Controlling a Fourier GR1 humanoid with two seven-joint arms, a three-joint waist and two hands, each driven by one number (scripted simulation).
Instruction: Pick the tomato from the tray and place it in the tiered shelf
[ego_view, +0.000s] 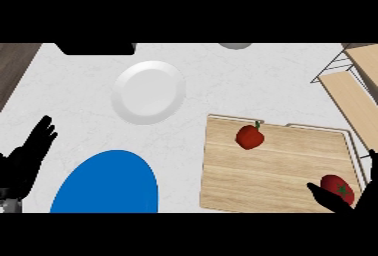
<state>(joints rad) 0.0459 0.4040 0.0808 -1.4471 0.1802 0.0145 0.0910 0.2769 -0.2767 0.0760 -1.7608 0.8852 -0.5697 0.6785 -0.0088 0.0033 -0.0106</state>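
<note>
Here the right hand (334, 201) curls its fingers round the tomato (338, 186) at the tray's (273, 170) near right corner; best lift straight up before swinging to the shelf (353, 90); the left hand (29, 150) rests open.

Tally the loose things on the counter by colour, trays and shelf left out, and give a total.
Red: 2, the pepper-like red fruit on the wooden tray and the tomato in the right hand
White: 1, the white plate
Blue: 1, the blue plate
Black: 1, the black thing at the far edge
Grey: 1, the grey round thing at the far edge
Total: 6
</note>
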